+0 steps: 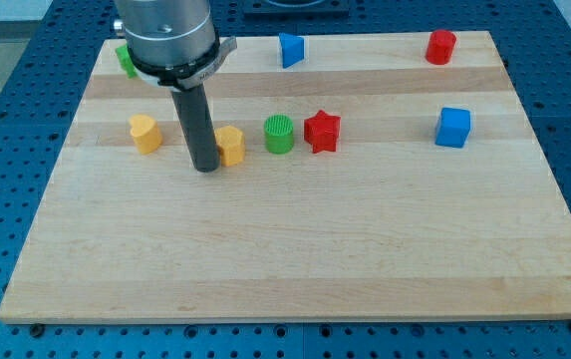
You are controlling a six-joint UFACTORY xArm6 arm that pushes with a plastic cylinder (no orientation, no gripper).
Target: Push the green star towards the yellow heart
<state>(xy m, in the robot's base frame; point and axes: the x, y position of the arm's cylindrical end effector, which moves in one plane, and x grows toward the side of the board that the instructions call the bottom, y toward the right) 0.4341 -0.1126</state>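
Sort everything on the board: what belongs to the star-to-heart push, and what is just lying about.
Job: my tip, beside the right yellow block; green block, half hidden, likely the star; left yellow block, which is the heart.
Lying about: green cylinder, red star, blue cube, blue block, red cylinder.

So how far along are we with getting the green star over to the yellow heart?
Nothing looks done yet. The green star sits at the board's top-left, mostly hidden behind the arm. My tip is in the row below, touching or nearly touching a yellow block; another yellow block lies to its left. The left one is the heart. Left: get behind the star and push it down.
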